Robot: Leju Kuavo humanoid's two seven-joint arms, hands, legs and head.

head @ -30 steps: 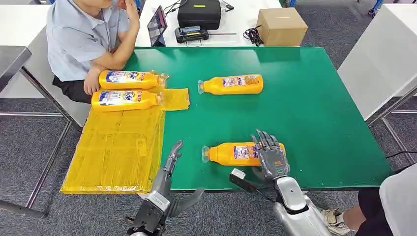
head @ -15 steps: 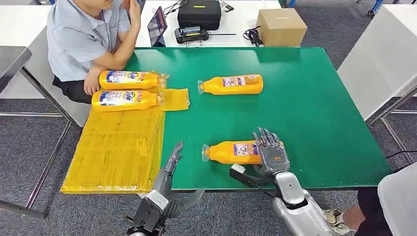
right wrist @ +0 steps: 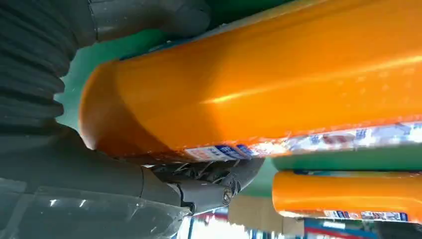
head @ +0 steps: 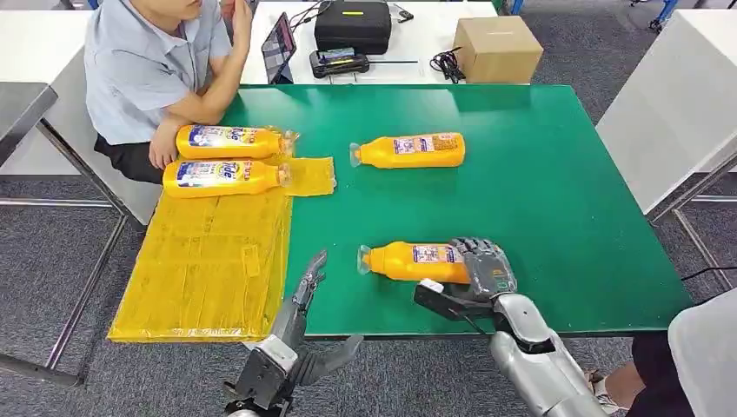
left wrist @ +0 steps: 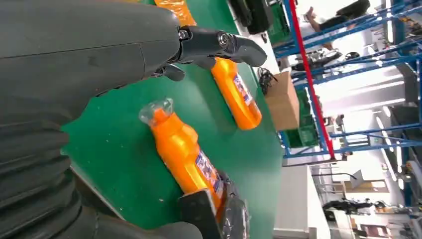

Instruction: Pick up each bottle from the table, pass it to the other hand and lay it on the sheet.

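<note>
An orange bottle (head: 408, 261) lies near the front edge of the green table (head: 556, 174), cap end pointing left. My right hand (head: 483, 273) grips its base, fingers curled over it and thumb under; up close the fingers (right wrist: 209, 186) wrap the orange body (right wrist: 259, 84). My left hand (head: 304, 291) is open with fingers straight, at the table's front edge to the left of that bottle (left wrist: 184, 154). A second orange bottle (head: 408, 149) lies mid-table. Two more (head: 228, 141) (head: 222, 176) lie at the far end of the yellow sheet (head: 209, 261).
A person (head: 148, 69) sits at the far left corner, one hand resting beside the farthest bottle. Beyond the green table are a cardboard box (head: 497, 45), a black case (head: 351, 23) and a tablet. Another person's white clothing (head: 708, 356) is at the lower right.
My right hand's fingers went from lying flat over the near bottle's base to curled around it, and the bottle shifted slightly away from the front edge. My left hand stayed put.
</note>
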